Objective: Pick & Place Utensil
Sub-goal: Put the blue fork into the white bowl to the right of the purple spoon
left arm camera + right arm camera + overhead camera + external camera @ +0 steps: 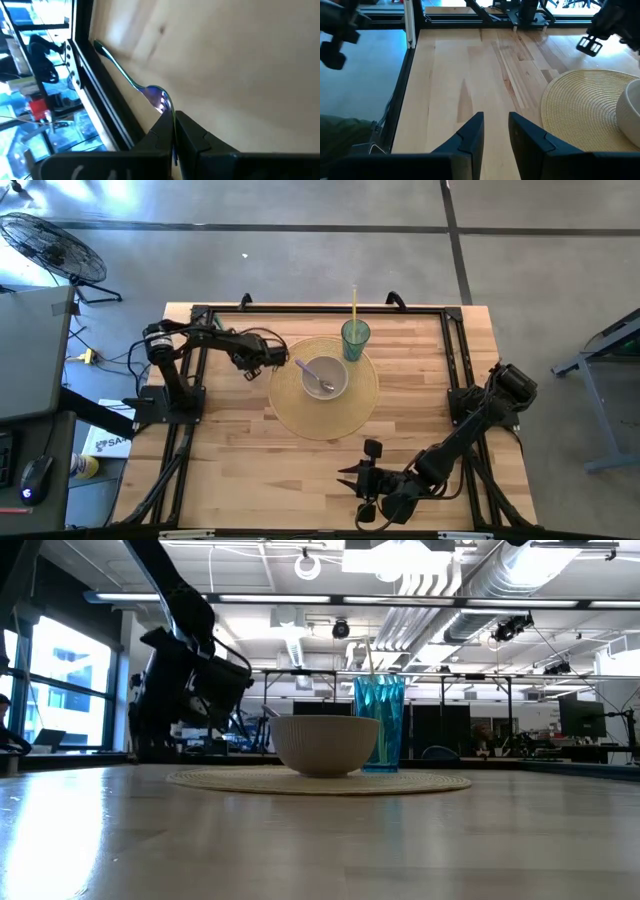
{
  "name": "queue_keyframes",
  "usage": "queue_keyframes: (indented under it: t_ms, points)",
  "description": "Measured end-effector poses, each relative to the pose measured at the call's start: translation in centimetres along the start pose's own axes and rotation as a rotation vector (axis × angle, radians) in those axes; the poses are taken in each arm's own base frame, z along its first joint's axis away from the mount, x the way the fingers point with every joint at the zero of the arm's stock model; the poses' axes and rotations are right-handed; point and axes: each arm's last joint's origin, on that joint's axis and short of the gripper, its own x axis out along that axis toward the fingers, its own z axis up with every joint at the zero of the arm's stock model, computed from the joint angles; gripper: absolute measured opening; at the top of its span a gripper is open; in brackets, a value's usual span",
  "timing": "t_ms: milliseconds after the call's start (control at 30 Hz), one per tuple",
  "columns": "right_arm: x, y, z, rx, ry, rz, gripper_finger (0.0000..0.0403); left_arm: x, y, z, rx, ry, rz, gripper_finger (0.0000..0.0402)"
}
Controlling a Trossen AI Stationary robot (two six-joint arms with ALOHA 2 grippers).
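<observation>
Left gripper (173, 131) clamped on fork (131, 80), handle pointing away past the fingers. Bowl (324, 376) just beside it. Right gripper (496, 127) narrow, empty, well apart.

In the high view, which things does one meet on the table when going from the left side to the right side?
Left gripper → spoon resting in the bowl, on the round woven placemat → teal cup holding a straw → right gripper, near the front edge.
</observation>
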Motion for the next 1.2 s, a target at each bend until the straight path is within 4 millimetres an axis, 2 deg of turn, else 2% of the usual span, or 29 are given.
queue_keyframes:
  t_ms: [167,333,533,733,833,1033,1200]
  points:
    - [0.0,0.0,0.0,0.003,0.0,0.0,0.0083,-2.6,-1.1,-1.8,0.05,-0.012,0.017,0.0001]
    - [0.0,0.0,0.0,-0.001,0.001,0.003,0.0083,-6.8,-1.6,-3.8,0.069,-0.096,0.036,0.0001]
    - [0.0,0.0,0.0,0.0,0.0,0.001,0.0083,-12.9,-2.1,-6.8,0.032,-0.315,-0.047,0.0001]
    - [0.0,0.0,0.0,0.0,-0.003,-0.004,0.0083,-18.1,-2.8,-11.0,0.049,-0.548,-0.129,0.0001]
    - [0.0,-0.1,0.1,0.01,-0.023,-0.043,0.0083,-20.3,-3.2,-13.6,0.124,-0.697,-0.145,0.0001]
    - [0.8,-1.5,0.6,0.204,-0.118,-0.212,0.0083,-22.9,-4.5,-18.0,0.228,-0.999,-0.188,0.0001]
    - [2.9,-3.7,1.6,0.351,-0.1,-0.233,0.0083,-24.3,-6.4,-19.8,0.256,-1.178,-0.25,0.0]
